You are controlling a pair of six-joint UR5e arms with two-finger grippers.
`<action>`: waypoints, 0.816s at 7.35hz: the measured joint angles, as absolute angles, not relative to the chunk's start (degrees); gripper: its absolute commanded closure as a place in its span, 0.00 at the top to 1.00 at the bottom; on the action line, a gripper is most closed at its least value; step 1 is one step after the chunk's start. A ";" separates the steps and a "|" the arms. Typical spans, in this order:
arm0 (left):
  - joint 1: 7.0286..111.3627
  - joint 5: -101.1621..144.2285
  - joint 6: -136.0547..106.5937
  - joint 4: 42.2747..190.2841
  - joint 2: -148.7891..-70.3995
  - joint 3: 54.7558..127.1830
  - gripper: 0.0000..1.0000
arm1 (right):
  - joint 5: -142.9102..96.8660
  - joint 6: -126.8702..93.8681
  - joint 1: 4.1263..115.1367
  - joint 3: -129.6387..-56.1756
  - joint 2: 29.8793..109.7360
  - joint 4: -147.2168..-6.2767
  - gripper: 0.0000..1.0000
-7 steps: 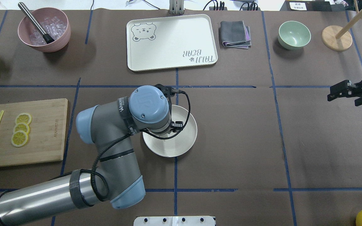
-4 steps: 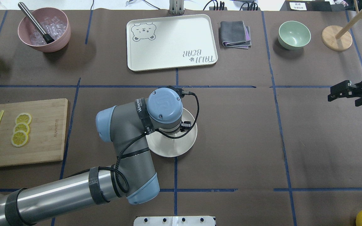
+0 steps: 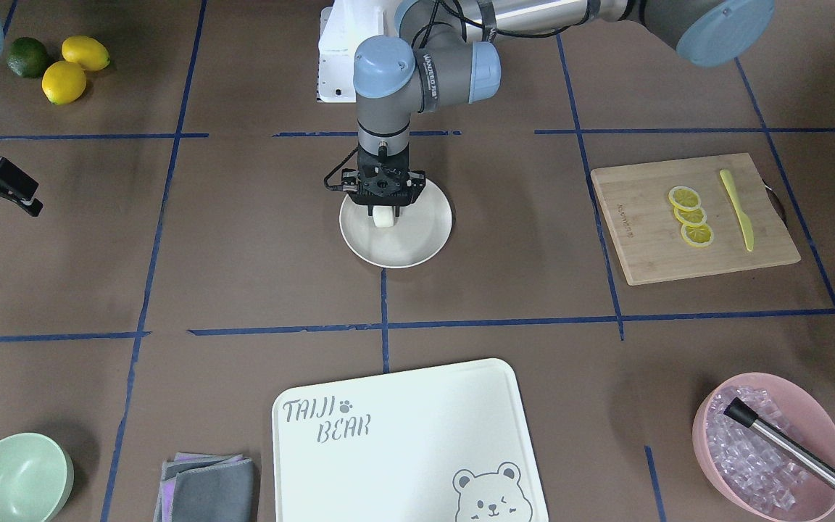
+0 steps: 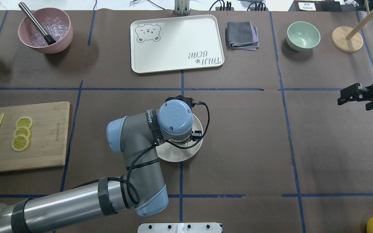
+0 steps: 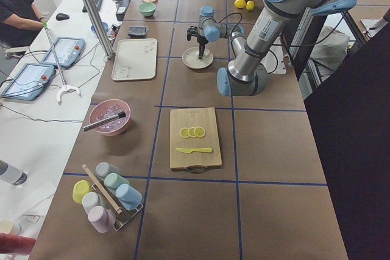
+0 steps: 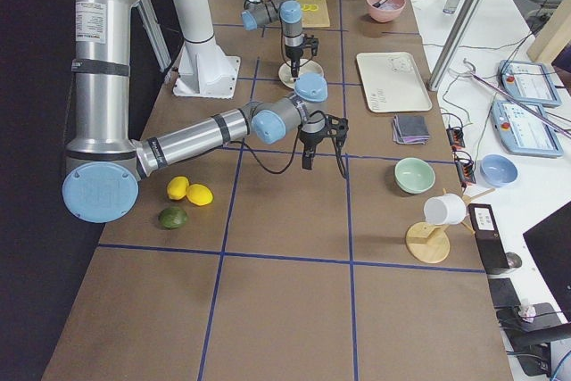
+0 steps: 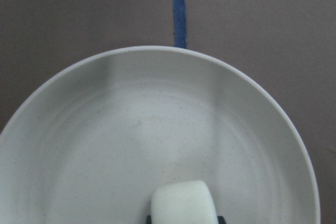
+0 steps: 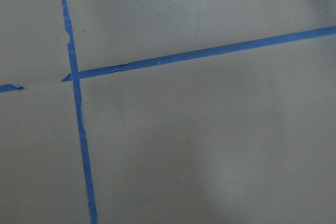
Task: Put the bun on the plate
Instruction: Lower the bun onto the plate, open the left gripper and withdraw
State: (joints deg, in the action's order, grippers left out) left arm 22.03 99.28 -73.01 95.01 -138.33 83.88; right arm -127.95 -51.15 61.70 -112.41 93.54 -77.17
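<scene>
While the left gripper [image 3: 384, 210] lets go of the bun [image 3: 384, 219], the bun is down at the plate [image 3: 417, 250], near its back edge. It looks soft and light, so a gentle squeeze around its middle seemed best.

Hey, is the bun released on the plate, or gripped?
Being released: the left gripper is opening around the bun, down at the plate. Whether the bun touches the plate, cannot tell.

The left arm [image 4: 131, 142] is grey and silver with pale-blue joint caps [image 4: 175, 117] and a black cable [image 4: 208, 117].
</scene>
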 measured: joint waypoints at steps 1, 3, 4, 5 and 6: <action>22.02 99.15 -73.18 95.05 -138.26 83.99 1.00 | -127.91 -51.15 61.69 -112.28 93.56 -77.17 1.00; 22.65 99.13 -73.33 94.42 -137.33 87.07 1.00 | -127.89 -51.14 61.68 -112.00 93.50 -77.17 1.00; 23.82 99.35 -73.18 92.87 -134.65 92.38 0.99 | -127.95 -50.81 61.93 -111.86 93.46 -77.19 1.00; 25.57 99.82 -72.23 90.30 -130.76 99.29 0.99 | -128.70 -49.25 62.90 -111.68 93.51 -77.34 1.00; 27.58 101.29 -69.65 88.60 -126.43 105.55 0.99 | -130.48 -46.62 64.91 -111.10 93.67 -77.59 1.00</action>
